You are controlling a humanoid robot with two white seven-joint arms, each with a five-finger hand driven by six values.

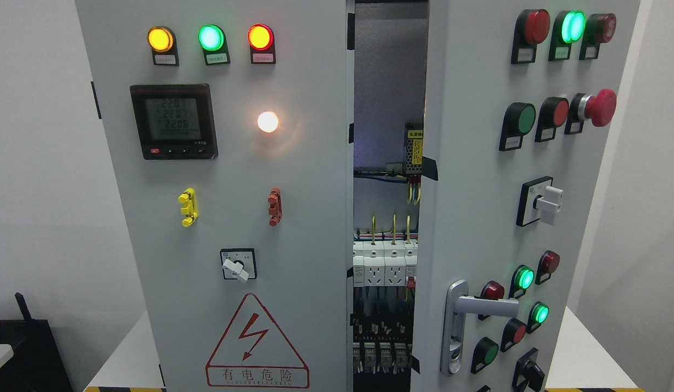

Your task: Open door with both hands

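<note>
A grey electrical cabinet fills the head view. Its right door (478, 218) stands swung partly outward, leaving a gap (388, 218) through which I see wiring, sockets and breakers. A silver lever handle (467, 310) sits low on that door, level and pointing right. The left door (233, 218) looks shut and carries indicator lamps, a digital meter (173, 121) and a rotary switch (238, 265). Neither of my hands nor any arm shows in the picture.
The right door bears several lamps, push buttons, a red emergency stop (595, 107) and rotary switches sticking out. A red warning triangle (255, 340) marks the left door. The cabinet stands on a white floor (582, 354). Dark equipment (21, 348) sits at the lower left.
</note>
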